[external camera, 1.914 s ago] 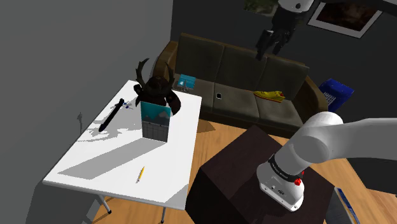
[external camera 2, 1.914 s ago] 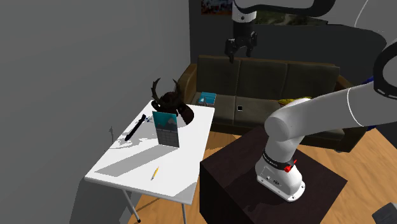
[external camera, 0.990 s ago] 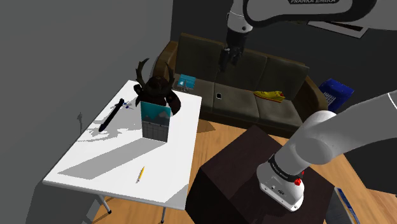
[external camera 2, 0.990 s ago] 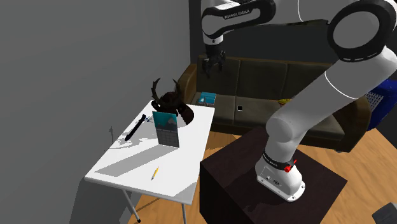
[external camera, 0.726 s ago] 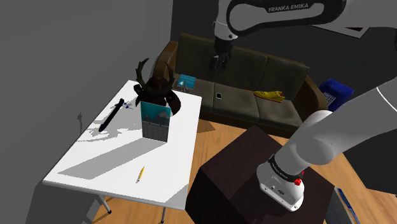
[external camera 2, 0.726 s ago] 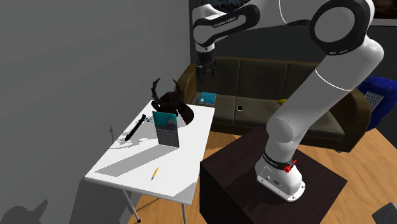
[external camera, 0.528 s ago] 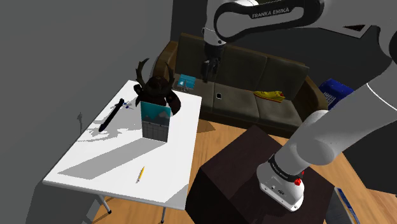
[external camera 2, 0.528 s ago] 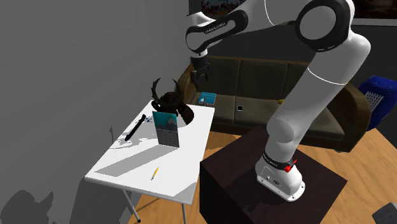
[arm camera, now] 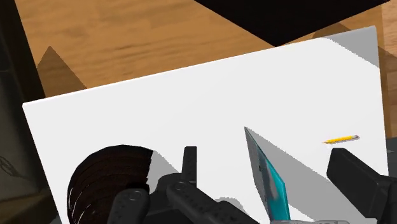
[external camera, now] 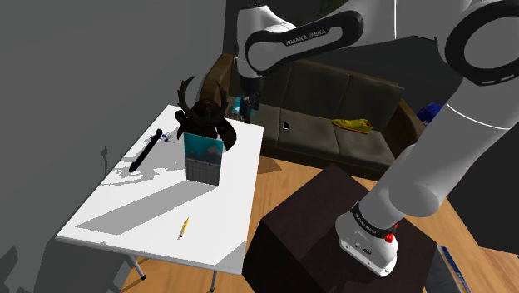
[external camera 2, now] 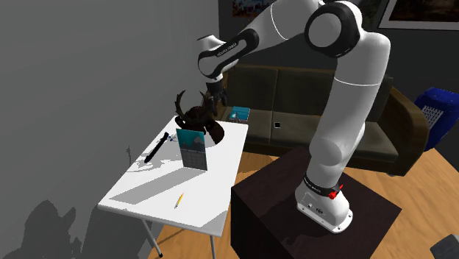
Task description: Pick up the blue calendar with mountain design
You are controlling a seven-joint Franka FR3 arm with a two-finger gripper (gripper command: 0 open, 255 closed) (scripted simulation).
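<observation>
The blue calendar (external camera: pixel 203 158) with a mountain picture above a grey date grid stands upright near the middle of the white table (external camera: pixel 125 212). In the second exterior view the calendar (external camera 2: pixel 193 148) sits just in front of a dark horned helmet (external camera 2: pixel 197 115). My gripper (external camera: pixel 250 103) hangs open above the helmet and apart from the calendar. From the second exterior view the gripper (external camera 2: pixel 210 99) points down over the helmet. The wrist view looks down on the calendar (arm camera: pixel 270 178) edge-on between my spread fingers (arm camera: pixel 359 175).
A long black rod (external camera: pixel 145 152) lies at the table's far left and a yellow pencil (external camera: pixel 184 226) near its front edge. A small teal box (external camera 2: pixel 239 113) sits on the sofa, beyond the table's far corner. Behind stands a dark sofa (external camera: pixel 349 108). The stand (external camera: pixel 324 233) is close to the table.
The arm has swung from high above the sofa toward the shoulder view's left and down, bringing the gripper over the helmet. Nothing on the table has moved.
</observation>
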